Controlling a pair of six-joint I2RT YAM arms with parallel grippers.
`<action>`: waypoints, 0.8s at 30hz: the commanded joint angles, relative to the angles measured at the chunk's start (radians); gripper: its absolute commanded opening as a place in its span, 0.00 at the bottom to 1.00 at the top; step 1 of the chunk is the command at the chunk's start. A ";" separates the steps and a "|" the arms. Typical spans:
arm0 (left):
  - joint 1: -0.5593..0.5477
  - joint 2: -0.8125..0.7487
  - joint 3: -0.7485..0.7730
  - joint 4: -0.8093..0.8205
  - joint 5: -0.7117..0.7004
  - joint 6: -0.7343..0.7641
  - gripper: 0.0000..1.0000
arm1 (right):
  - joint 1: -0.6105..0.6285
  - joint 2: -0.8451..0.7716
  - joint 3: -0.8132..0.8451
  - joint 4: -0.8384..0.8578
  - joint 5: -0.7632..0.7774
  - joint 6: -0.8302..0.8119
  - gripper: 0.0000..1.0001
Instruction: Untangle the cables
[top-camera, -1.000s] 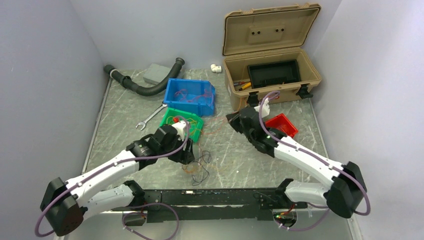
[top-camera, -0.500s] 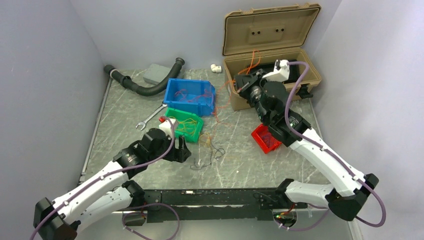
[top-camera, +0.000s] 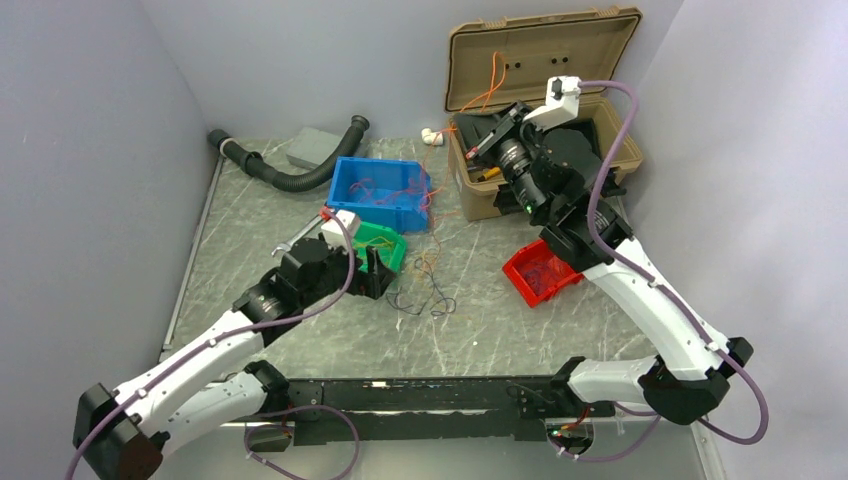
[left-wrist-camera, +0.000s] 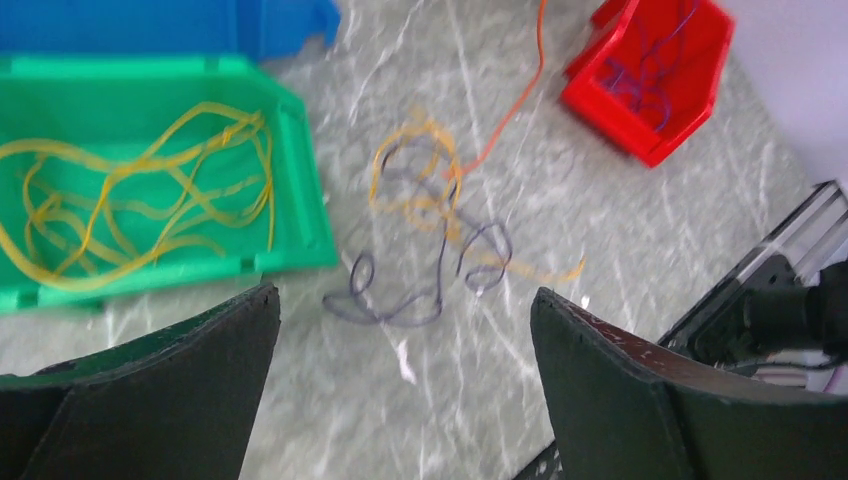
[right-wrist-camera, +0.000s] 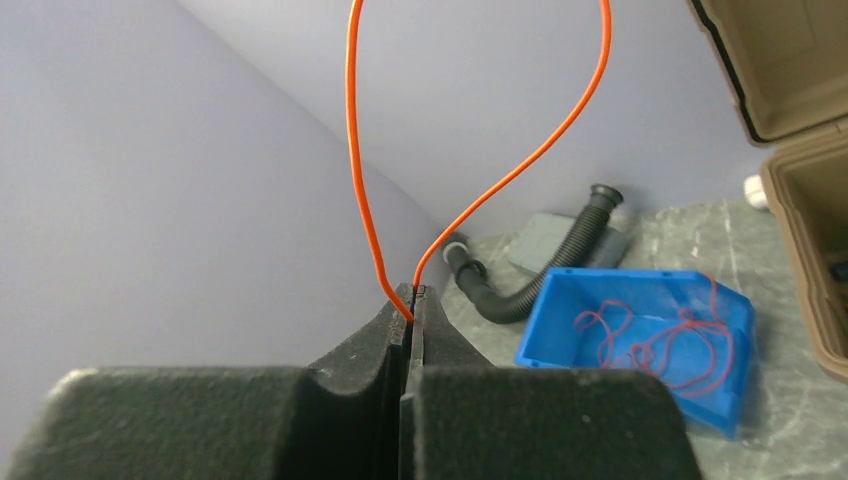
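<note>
The cables (top-camera: 425, 292) lie in a loose knot on the bare bench (top-camera: 250, 225), just in front of the green bin (top-camera: 392, 252) and between the two arms. The left wrist view shows dark greyish loops wound through pale yellow-orange ones, though the picture is somewhat blurred. One orange cable (right-wrist-camera: 360, 150) leaves the knot and climbs away from it, past the corner of the blue bin (top-camera: 348, 190) and up to the right tool (right-wrist-camera: 413, 300). That tool is raised high in front of the open tan case (top-camera: 540, 60). Its fingers are pressed together on the orange cable, which is pinched at the very tips. Above the pinch the cable arcs up in a tall loop against the wall, running out of the top of the right wrist view.

The left tool (left-wrist-camera: 405, 300) hangs low over the bench beside the green bin, its fingers spread wide and holding nothing. The knot lies on the bench just beyond the tips, apart from both fingers.

Yellow cables (left-wrist-camera: 150, 200) are coiled inside the green bin, and red cables (right-wrist-camera: 650, 340) lie in the blue bin behind it. The red bin (left-wrist-camera: 610, 108), sitting on the bench near the right arm, holds a few thin dark strands. A black corrugated hose (top-camera: 300, 178) curves along the far edge of the bench, left of the blue bin
</note>
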 joint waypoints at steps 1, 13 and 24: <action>0.002 0.091 -0.015 0.355 0.036 0.034 0.98 | -0.001 -0.005 0.101 0.010 -0.052 -0.008 0.00; -0.114 0.565 0.222 0.581 0.041 0.073 0.92 | -0.002 -0.054 0.175 0.000 -0.058 0.032 0.00; -0.133 0.182 -0.120 0.455 -0.194 -0.106 0.94 | -0.016 0.070 0.193 0.071 -0.006 -0.041 0.00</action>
